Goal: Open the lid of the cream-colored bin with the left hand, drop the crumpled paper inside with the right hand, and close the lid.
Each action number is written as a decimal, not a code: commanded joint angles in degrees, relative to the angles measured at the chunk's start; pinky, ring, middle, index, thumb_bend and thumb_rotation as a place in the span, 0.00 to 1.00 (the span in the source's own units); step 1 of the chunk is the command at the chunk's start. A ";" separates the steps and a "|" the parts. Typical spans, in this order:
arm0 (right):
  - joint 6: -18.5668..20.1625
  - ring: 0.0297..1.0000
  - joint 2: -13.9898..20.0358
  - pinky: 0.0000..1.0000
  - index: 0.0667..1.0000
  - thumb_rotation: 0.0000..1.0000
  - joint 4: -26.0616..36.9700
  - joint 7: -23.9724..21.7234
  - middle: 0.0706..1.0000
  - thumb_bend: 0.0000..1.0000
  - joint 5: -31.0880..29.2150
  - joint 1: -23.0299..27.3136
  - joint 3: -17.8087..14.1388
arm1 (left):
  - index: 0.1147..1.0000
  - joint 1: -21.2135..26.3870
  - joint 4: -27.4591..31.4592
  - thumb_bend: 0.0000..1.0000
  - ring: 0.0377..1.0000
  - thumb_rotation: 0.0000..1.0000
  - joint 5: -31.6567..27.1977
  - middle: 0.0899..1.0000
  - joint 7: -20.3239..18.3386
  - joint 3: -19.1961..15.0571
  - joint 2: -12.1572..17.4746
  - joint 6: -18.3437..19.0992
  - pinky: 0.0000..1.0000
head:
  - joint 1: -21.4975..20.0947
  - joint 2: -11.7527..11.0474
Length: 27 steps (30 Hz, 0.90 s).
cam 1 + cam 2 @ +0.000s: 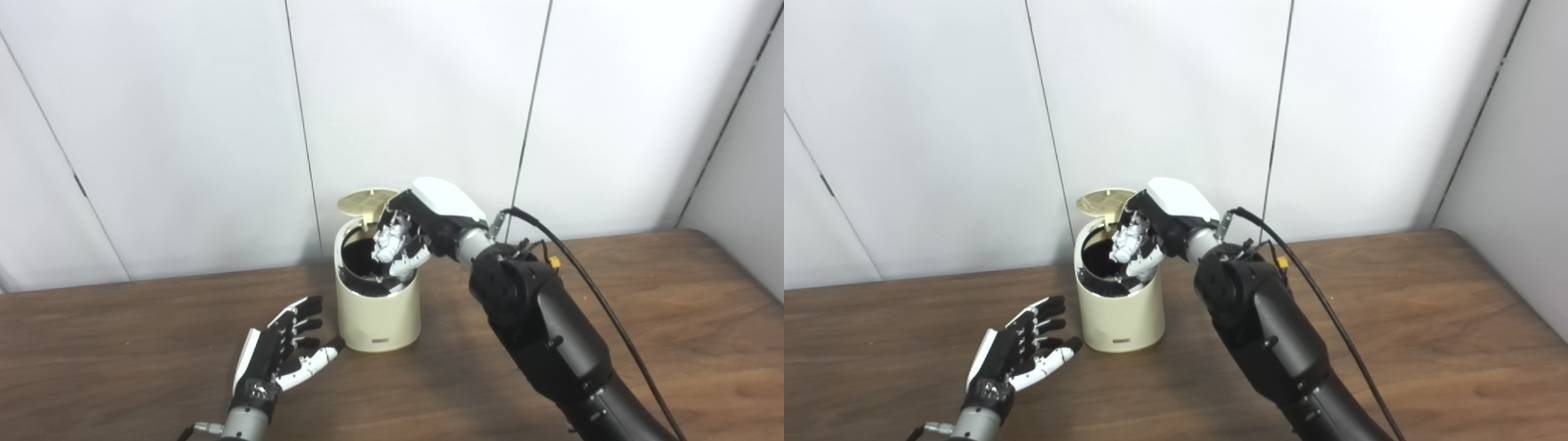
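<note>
Cream plastic, smooth and a bit glossy, is what the bin [378, 306] is made of: a short upright cylinder stood on the wood-grain surface [643, 318], with a dark liner seen inside its mouth. The lid [366, 201] is already flipped up at the back of the bin, a round disc with a ribbed underside, standing steeply above the rim.

The key relation: the crumpled paper [390, 240], a white wrinkled wad, is held right over the bin's open mouth, toward its right rim, so the drop would go pretty much straight down. It is clutched in the right hand [411, 236], fingers curled around it, palm turned toward the bin.

The left hand [283, 352] is parked a little above the surface just left of the bin's base, fingers spread and nothing held, thumb tip about touching the bin wall. Being the empty one, it looks best placed for closing afterwards.
</note>
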<state>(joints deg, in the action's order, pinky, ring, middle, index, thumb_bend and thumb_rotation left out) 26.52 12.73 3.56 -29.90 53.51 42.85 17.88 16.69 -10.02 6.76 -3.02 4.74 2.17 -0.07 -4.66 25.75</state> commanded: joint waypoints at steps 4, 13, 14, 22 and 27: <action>0.38 0.52 -0.06 0.42 0.64 0.03 0.82 -2.58 0.68 0.87 2.67 1.32 -1.33 | 0.84 2.02 1.52 0.68 0.80 0.18 -0.16 0.83 0.14 -0.06 -0.07 -1.00 0.71 | -0.04 0.00; 0.36 0.57 -0.13 0.48 0.65 0.04 0.83 -3.71 0.67 0.88 3.38 1.19 -1.66 | 0.84 2.14 1.38 0.68 0.80 0.17 0.00 0.83 0.22 -0.03 -0.03 -1.36 0.72 | 0.02 0.15; 0.35 0.57 -0.08 0.48 0.65 0.04 0.89 -3.75 0.67 0.88 3.34 1.17 -1.63 | 0.84 2.13 1.39 0.69 0.80 0.17 0.04 0.83 0.24 -0.02 -0.03 -1.37 0.72 | 0.02 0.15; 0.33 0.55 -0.09 0.39 0.67 0.05 0.78 -3.37 0.75 0.88 2.84 0.91 -1.66 | 0.84 2.08 1.59 0.69 0.79 0.17 0.13 0.83 0.30 0.00 -0.06 -1.25 0.70 | 0.03 0.24; 0.34 0.54 -0.07 0.48 0.61 0.03 2.34 -2.96 0.56 0.82 2.62 0.46 -2.50 | 0.84 2.01 1.66 0.68 0.79 0.17 -0.06 0.83 0.14 -0.02 0.00 -1.32 0.71 | 0.15 0.33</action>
<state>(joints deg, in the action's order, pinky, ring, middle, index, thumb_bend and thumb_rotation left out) 26.49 12.04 4.48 -32.47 55.61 42.62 16.48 16.70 -10.02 6.75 -3.10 4.75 2.17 -0.07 -4.48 26.02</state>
